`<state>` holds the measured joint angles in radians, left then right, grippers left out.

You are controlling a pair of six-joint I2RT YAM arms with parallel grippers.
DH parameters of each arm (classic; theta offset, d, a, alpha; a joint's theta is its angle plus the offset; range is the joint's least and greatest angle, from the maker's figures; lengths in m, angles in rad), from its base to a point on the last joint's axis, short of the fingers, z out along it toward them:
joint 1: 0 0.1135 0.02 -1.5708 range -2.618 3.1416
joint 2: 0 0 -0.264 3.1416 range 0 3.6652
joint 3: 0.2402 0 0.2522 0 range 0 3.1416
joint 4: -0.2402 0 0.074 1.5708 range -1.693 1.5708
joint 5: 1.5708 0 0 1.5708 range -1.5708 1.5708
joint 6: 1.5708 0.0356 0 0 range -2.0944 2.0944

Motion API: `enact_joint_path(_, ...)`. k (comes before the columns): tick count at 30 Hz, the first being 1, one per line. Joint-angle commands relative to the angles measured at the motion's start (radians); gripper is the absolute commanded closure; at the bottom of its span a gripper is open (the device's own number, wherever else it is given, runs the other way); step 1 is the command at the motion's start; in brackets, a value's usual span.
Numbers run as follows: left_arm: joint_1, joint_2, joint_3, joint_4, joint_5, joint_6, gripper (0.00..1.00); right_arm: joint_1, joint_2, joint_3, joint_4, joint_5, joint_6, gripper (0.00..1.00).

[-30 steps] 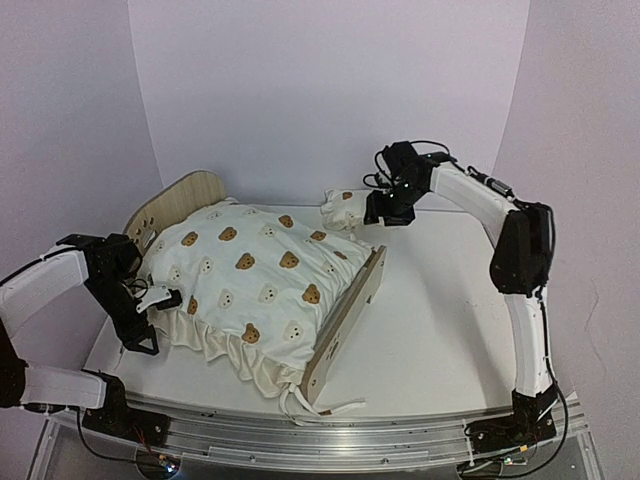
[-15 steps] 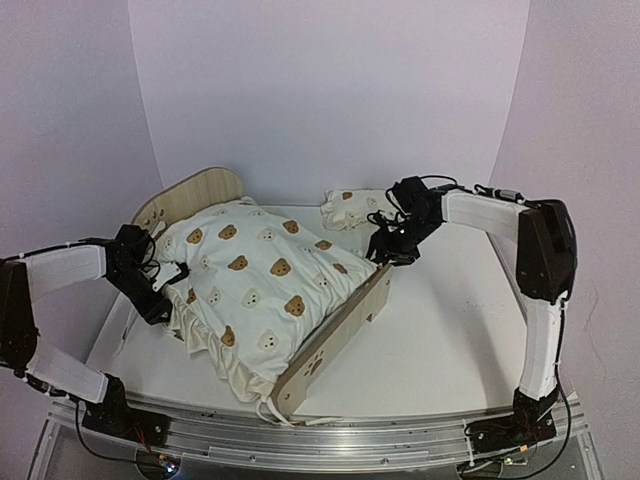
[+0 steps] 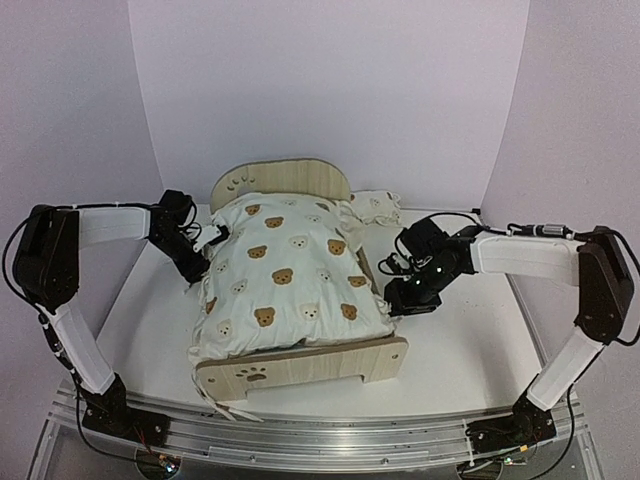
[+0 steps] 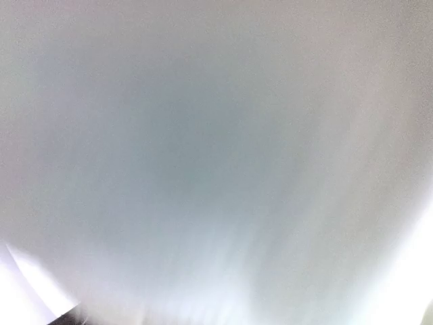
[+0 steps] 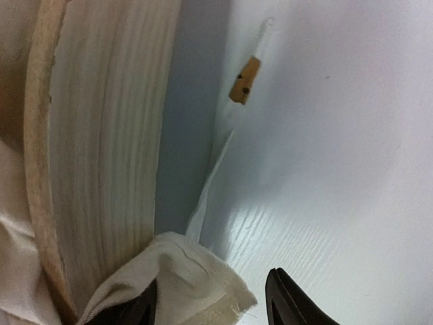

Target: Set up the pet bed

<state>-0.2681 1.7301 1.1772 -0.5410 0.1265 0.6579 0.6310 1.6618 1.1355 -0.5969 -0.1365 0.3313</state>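
- The pet bed (image 3: 290, 180) stands in the middle of the white bench (image 3: 455, 350), with its rounded headboard at the far end and its lower footboard (image 3: 330, 362), cut with a paw print, at the near end.
- Cream bear-print bedding (image 3: 285, 275) covers the bed from headboard to footboard, its ruffled edges spilling over both long sides.
- A small bear-print pillow (image 3: 378, 207) lies on the bench just right of the headboard, off the bed.
- The right gripper (image 3: 395, 297) is at the bed's right side, near the footboard end and low by the bench.
- In the right wrist view the right gripper (image 5: 210, 308) has its fingers (image 5: 291, 305) spread. A corner of the cream ruffle (image 5: 196, 277) lies in the gap, and the bed's light-wood side rail (image 5: 108, 135) is just to its left.
- Beyond that corner a thin white strip with a small tan tag (image 5: 244, 80) lies on the bench (image 5: 338, 169) beside the rail.
- The left gripper (image 3: 205, 258) is at the bed's left side, toward the headboard end, right at the bedding's edge. Its wrist view is a white blur, so I cannot tell whether it is spread or pinching.
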Motion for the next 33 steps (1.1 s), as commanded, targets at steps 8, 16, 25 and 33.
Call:
enact_joint_path(8, -0.078, 0.14, 0.277, -0.002, 0.081, 0.062, 0.29, 0.406, 0.04, 0.04, 0.449, -0.135, 0.103, 0.43)
enact_joint_path(16, 0.107, 0.0, 0.324, -0.139, 0.053, 0.099, 0.26, 0.284, -0.187, -0.06, 0.259, -0.082, 0.031, 0.42)
enact_joint_path(25, 0.287, -0.306, 0.273, -0.329, 0.052, 0.106, 0.21, -0.128, -0.251, 0.135, 0.033, -0.067, -0.246, 0.34)
enact_joint_path(33, 0.302, -0.688, -0.015, -0.672, 0.26, 0.198, 0.29, -0.289, 0.134, 0.609, 0.035, -0.185, -0.424, 0.36)
